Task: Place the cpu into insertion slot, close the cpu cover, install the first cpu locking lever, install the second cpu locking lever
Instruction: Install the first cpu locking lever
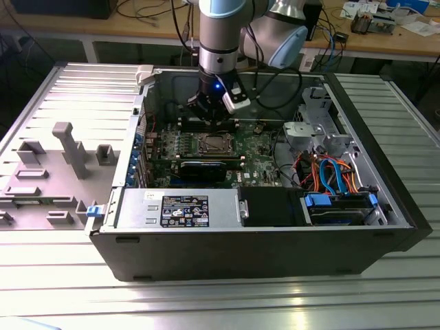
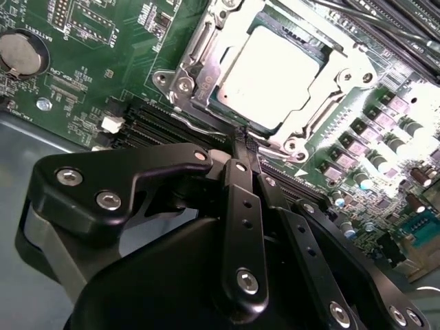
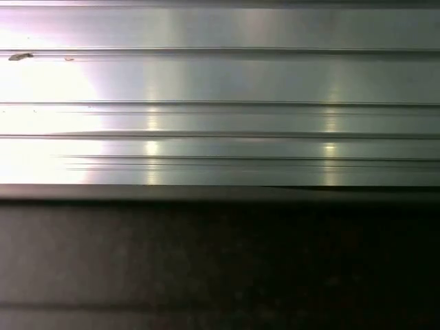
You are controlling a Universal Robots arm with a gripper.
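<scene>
The black metal claw (image 2: 242, 137) on the end of the robot arm hangs inside the open black computer case (image 1: 275, 261). In the second wrist view its two thin fingers (image 2: 240, 206) are pressed together with no gap at the tips, so the claw is clenched. Nothing is held between them that I can see.

The cpu (image 2: 271, 75), a small flat square chip with a shiny silver-grey top, already lies flat in its slot on the green circuit board (image 2: 89, 69). The cpu cover (image 2: 206, 72), a thin silver metal frame with a big window in the middle, lies down flat around the chip, so it looks closed.

In the second wrist view, the chip sits at about one o'clock from the claw's tips, very near. The tips are just beside the near edge of the cover, right where a thin silver wire lever (image 2: 206, 127) runs along that edge. I cannot tell if the tips are touching the lever or only close to it. The lever's long side runs along the frame edge, across the way the fingers point.

In the exterior view, the claw (image 1: 210, 118) is at about twelve o'clock from the socket (image 1: 211, 144), just beside it. My guess is that the work is now at a locking lever.
</scene>
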